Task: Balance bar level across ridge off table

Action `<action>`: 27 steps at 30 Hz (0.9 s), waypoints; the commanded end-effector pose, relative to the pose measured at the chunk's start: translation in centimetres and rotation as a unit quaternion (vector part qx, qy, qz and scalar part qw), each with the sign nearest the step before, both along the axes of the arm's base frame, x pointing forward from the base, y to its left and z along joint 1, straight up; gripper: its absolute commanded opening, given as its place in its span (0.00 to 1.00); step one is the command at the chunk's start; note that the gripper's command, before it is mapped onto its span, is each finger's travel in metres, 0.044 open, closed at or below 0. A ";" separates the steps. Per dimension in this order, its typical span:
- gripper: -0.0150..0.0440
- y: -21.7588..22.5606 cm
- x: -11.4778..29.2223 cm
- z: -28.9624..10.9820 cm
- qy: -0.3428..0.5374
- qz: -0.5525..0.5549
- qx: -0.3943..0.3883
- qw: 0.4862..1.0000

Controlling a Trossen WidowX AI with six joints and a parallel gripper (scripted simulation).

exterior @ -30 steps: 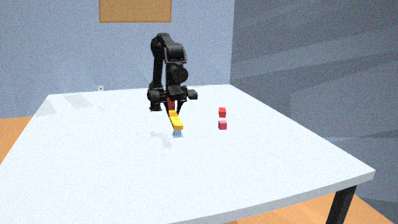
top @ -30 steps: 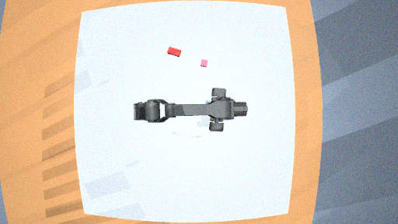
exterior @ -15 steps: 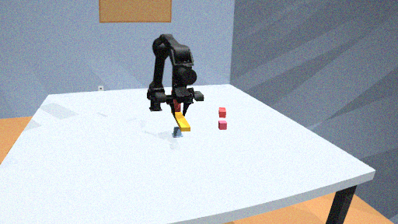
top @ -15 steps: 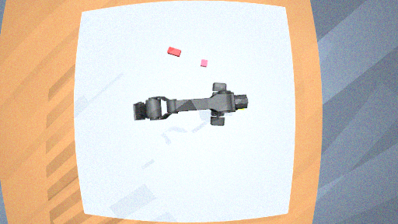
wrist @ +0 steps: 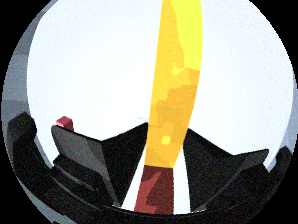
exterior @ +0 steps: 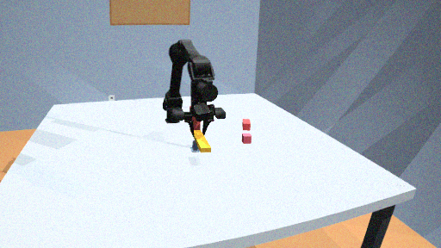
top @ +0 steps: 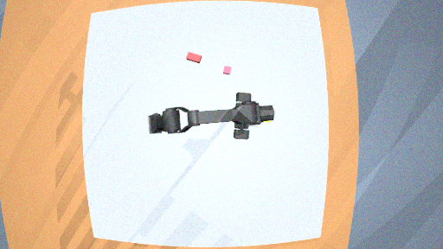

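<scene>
One gripper [exterior: 200, 127] clenches the bar [exterior: 201, 141] near its middle, so the yellow length overhangs the ridge [exterior: 195, 147]. A red block and a pink block [exterior: 246, 131] sit apart on the surface [exterior: 301, 172].

The bar [exterior: 201, 139], yellow with a red end, sits centre frame, clamped near its middle and about level over the small blue ridge [exterior: 195, 147].

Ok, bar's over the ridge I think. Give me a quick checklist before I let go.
1. Gripper shut on the bar: ok.
2. Bar over the ridge: ok, the ridge shows just under it in the exterior view.
3. Bar resting on the ridge: cannot tell.
4. Bar level: ok, it lies about level in the gripper.
5. Grip near the middle of the bar: ok, held on the yellow next to the red part.
6. Red block and pink block out of the way: ok.
</scene>
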State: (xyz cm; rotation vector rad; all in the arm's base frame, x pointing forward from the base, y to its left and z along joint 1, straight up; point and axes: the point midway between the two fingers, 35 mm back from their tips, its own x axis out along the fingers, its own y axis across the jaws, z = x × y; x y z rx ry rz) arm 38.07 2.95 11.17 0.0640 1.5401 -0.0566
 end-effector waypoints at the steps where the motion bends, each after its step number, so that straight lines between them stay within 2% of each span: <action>1: 0.25 -0.1 0.0 -0.7 0.000 -0.001 -0.001 1.000; 27: 0.25 -0.1 0.0 -1.2 0.000 -0.001 -0.001 1.000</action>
